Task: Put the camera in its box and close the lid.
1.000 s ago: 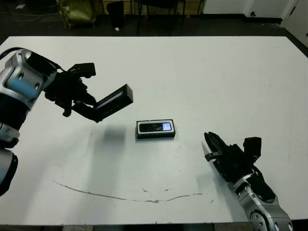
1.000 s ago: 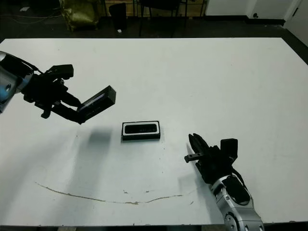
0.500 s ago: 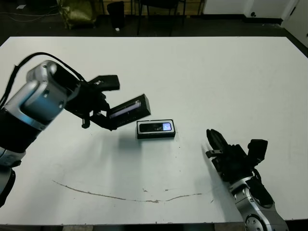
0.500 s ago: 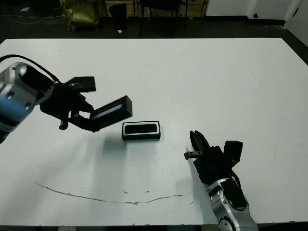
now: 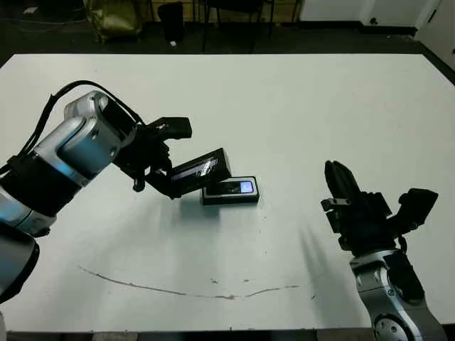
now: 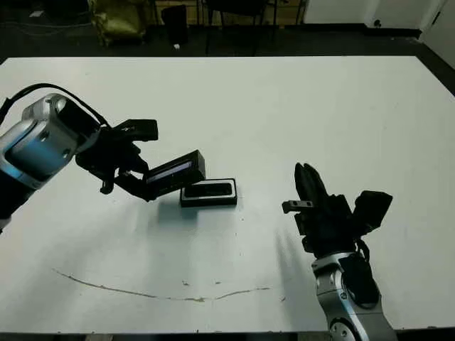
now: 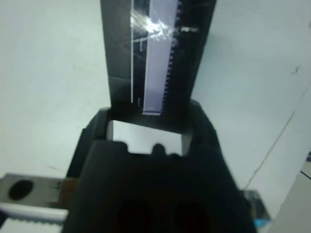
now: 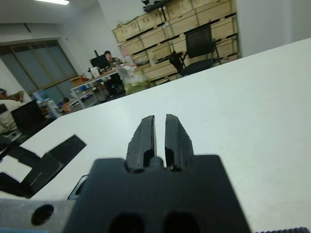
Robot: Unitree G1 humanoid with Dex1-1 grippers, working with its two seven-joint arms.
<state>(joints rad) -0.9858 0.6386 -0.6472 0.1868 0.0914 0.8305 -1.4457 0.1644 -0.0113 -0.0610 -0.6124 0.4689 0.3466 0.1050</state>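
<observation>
Left eye view shows the white table (image 5: 341, 106) with the box (image 5: 229, 191) lying flat near the middle. The camera (image 5: 232, 188) sits inside the box, and its small bright screen is at the end toward the robot's right.

The left gripper (image 5: 168, 165) holds the lid (image 5: 200, 171) by one short end, its fingers shut tight on it. The lid sticks out past the fingers, tilted, with the far end up in the air. That far end hangs over the left end of the box, very close to it. I cannot tell if the lid touches the box. The shiny grey strip on the lid faces up.

In the left wrist view, the lid (image 7: 155, 53) runs straight out from between the two black fingers, and the strip shines with light.

The right gripper (image 5: 337, 186) is up off the table, well apart from the box on the robot's right side. Its two fingers (image 8: 144, 137) are close together, with only a thin gap between them, and they hold nothing.
</observation>
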